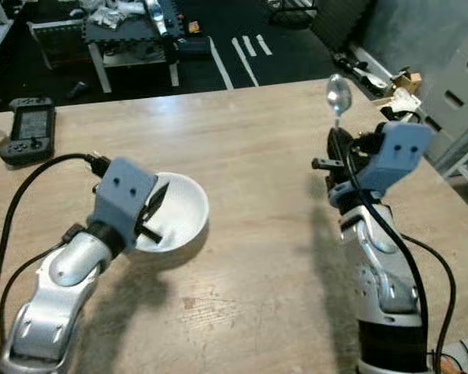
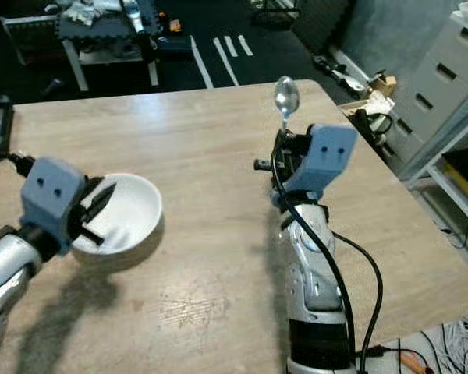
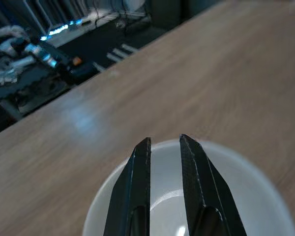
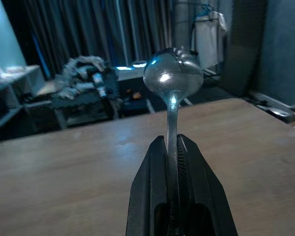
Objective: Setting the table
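So far, from the head views, the round white ceramic bowl sits on the pale wooden table, the left gripper pinching its near rim. The left wrist view shows black fingers nearly closed over that rim. In the right wrist view the right gripper clamps a shiny metal spoon, not yet laid down beside the bowl.

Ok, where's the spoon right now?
The spoon points forward, clamped in the right hand above the table's right side, well apart from the white bowl at the left hand.
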